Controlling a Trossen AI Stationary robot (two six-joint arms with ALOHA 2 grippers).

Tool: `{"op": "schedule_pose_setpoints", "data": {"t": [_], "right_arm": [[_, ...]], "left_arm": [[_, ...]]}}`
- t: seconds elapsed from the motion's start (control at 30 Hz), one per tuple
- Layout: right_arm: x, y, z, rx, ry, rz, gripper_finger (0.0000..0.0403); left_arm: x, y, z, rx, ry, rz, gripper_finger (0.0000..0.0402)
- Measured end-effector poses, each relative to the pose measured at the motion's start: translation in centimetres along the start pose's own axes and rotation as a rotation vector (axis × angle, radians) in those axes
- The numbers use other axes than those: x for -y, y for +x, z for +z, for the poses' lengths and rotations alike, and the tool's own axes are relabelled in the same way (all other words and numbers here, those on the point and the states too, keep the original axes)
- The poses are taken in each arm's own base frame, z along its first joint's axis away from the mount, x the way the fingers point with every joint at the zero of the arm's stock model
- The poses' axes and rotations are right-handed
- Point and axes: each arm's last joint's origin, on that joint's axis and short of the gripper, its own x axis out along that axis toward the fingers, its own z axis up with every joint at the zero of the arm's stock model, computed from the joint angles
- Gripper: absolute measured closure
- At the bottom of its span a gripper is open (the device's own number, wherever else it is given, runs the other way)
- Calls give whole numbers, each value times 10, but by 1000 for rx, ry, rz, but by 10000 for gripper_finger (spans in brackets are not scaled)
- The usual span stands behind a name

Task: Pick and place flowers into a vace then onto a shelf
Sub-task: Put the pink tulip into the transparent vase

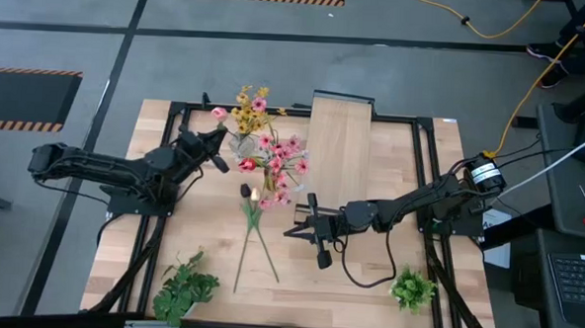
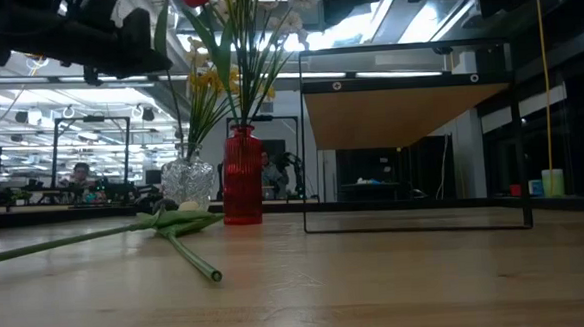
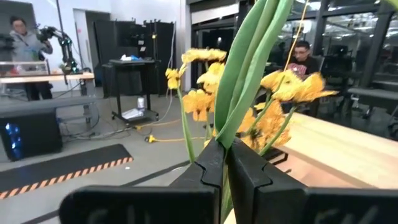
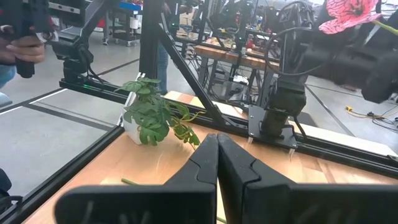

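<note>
Two arms work at the wooden table (image 1: 366,286). The left gripper (image 1: 217,141) is clamped tight on the green stem of a single flower; the left wrist view shows its fingers (image 3: 208,165) pinching that stem, with yellow daisies (image 3: 205,99) just beyond. The right gripper (image 1: 321,246) hangs above the middle of the table, pressed closed on nothing.

Most flowers stand bunched near the table's far edge, just left of the shelf (image 1: 341,151). In the low view two vessels stand side by side there: one clear glass vase (image 2: 188,181) and one red cylinder (image 2: 241,176), with stems rising from both. Two loose stems (image 1: 254,243) lie flat on the wood, crossing each other, near the right gripper. Two leafy green bunches (image 1: 183,288) sit at the near edge, one toward each corner.

The table is pale planks in a black frame. Around it lies grey floor with striped mats and a yellow cable. Beyond is a workshop with benches and at least two people.
</note>
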Motion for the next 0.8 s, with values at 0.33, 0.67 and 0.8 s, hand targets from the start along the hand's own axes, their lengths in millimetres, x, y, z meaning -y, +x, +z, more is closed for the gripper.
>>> {"op": "schedule_pose_setpoints", "data": {"t": [0.33, 0.67, 0.8], "right_arm": [[0, 0, 0, 0, 0, -1, 398], [0, 0, 0, 1, 4, -1, 398], [0, 0, 0, 0, 3, -1, 398]], "left_arm": [[-5, 15, -12, -52, -25, 45, 398], [-9, 31, -27, -126, -21, 32, 390], [-9, 33, -32, -151, -18, 34, 372]]}}
